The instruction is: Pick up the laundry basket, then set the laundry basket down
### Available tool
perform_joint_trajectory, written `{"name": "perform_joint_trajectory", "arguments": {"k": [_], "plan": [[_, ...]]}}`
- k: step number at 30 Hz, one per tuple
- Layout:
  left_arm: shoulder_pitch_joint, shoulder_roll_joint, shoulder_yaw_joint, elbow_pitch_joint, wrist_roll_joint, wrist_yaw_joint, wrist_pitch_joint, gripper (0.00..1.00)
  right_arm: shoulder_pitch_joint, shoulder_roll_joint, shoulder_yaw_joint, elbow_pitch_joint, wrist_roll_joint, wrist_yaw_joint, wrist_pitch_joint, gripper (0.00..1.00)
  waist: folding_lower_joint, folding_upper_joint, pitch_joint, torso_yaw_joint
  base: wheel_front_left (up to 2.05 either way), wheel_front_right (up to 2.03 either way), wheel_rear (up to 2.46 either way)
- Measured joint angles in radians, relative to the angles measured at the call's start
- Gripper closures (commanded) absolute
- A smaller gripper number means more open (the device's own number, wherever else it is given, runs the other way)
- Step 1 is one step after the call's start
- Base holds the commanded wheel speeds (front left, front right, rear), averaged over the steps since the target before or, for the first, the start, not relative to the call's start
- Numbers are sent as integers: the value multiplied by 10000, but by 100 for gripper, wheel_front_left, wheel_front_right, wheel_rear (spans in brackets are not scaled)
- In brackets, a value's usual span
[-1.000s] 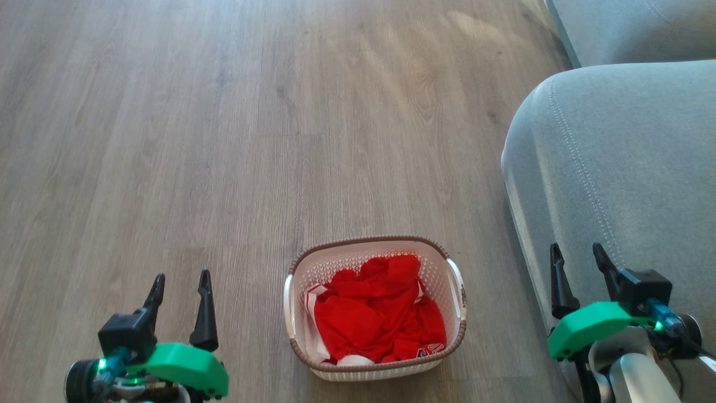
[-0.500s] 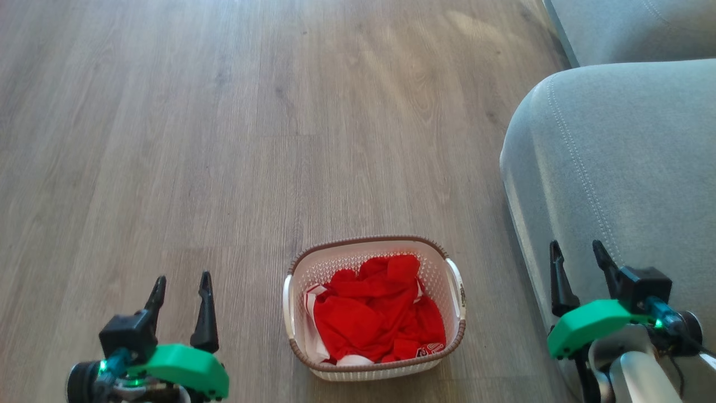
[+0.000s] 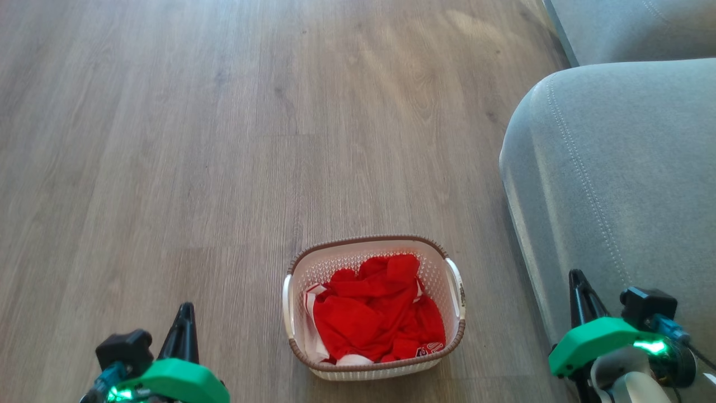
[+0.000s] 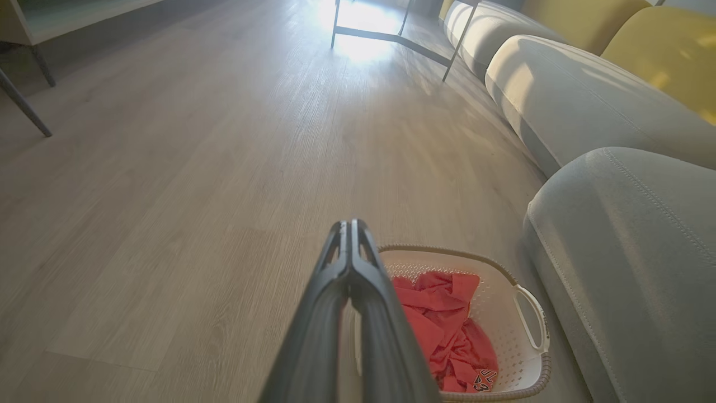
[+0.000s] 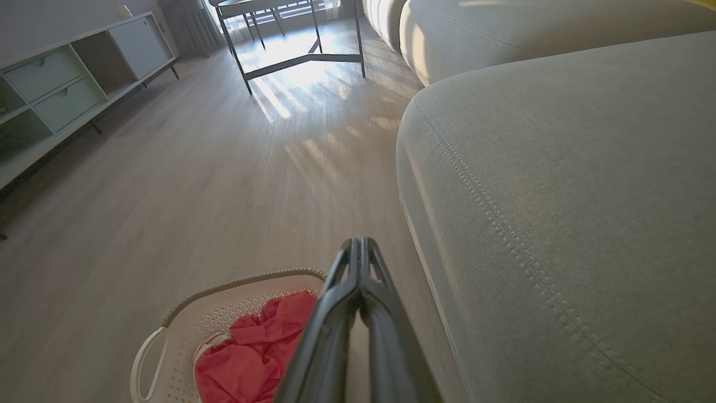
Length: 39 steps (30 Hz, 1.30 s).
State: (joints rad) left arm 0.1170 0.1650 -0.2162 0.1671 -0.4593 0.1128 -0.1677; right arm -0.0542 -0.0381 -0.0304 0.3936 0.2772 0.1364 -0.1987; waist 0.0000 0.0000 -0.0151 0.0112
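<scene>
Change: both grippers had their fingers spread a second ago and now have them pressed together; both also sit lower in the head view, while the basket lies where it was.
Left gripper: the left gripper [image 3: 185,313] is at the lower left of the head view, its two dark fingers meeting along their length with nothing between them; its own wrist view [image 4: 351,225] shows the same closed pair, above the wooden floor [image 3: 224,140] and apart from the basket.
Laundry basket: the laundry basket [image 3: 366,239] stands upright on the floor between the two grippers, touched by neither, and is near the sofa's front [image 4: 447,254] [image 5: 240,282].
Contents: crumpled red clothing [image 3: 375,313] with some white trim lies inside it.
Right gripper: the right gripper [image 3: 578,280] is at the lower right, fingers closed on nothing [image 5: 361,243], in front of the sofa.
Sofa: a grey sofa [image 3: 615,168] fills the right side.
</scene>
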Motion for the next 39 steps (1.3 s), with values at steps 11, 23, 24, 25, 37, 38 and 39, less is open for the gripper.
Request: {"name": "perform_joint_trajectory", "arguments": {"k": [11,23,24,25,37,38,39], "plan": [[-146,-90,153,115,-1026,-221,184,100,1,0,-56,-117,1151,0,268,100,0,0,16,-10,0,0,0],[-248,-163,418,201,-2249,-437,449,100,1,0,-142,-232,2537,0,571,100,0,0,35,-21,0,0,0],[-267,-171,445,205,-2351,-468,504,100,1,0,-155,-240,2644,0,600,100,0,0,37,-22,0,0,0],[-298,-178,476,224,-2443,-518,525,100,1,0,-174,-249,2757,0,663,100,0,0,38,-23,0,0,0],[-425,-293,756,364,-3666,-721,800,100,0,0,-301,-364,4159,0,984,100,0,0,58,-35,0,0,0],[-435,-311,786,368,-3764,-773,805,100,0,0,-309,-364,4278,0,1005,100,0,0,59,-36,0,0,0],[-458,-324,825,376,-3870,-784,848,100,0,0,-316,-368,4391,0,1011,100,0,0,61,-37,0,0,0]]}}
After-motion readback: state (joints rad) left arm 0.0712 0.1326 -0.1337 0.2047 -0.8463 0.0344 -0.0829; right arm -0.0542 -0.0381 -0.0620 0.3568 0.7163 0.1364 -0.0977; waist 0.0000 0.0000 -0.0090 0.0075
